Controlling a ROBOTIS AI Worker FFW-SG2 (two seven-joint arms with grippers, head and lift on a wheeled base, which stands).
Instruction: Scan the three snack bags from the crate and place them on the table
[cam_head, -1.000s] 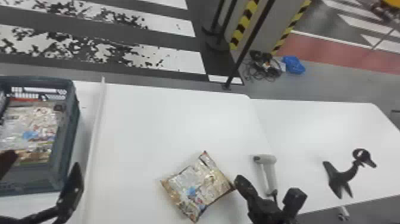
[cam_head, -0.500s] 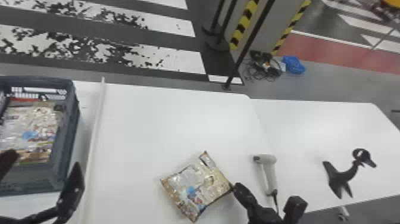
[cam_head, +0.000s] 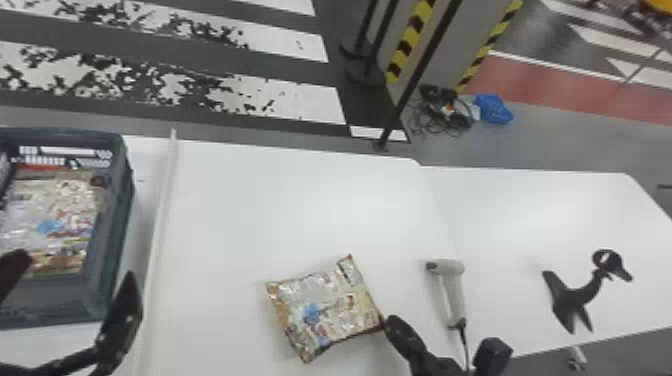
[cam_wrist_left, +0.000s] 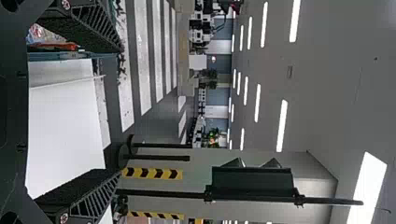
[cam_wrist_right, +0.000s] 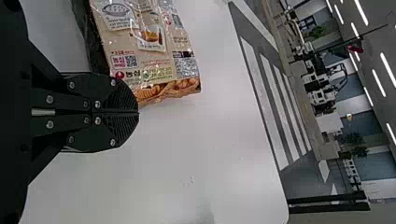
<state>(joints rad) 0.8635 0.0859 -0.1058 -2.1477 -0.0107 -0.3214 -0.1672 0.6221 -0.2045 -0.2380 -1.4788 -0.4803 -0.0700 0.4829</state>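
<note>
Right tool (cam_head: 400, 331): clenched, beside one snack bag (cam_head: 327, 310) on the table (cam_head: 300, 210). Left tool (cam_head: 77, 262): released, near crate (cam_head: 107, 250). Scanner (cam_head: 450, 290) lies between bag and black stand (cam_head: 575, 297).

Yellow-black stripes on the pillar (cam_head: 440, 45), blue-grey crate (cam_head: 107, 240).

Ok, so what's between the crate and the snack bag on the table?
In the head view, a thin white strip, then bare table; one finger of the left gripper hangs near the crate.
</note>
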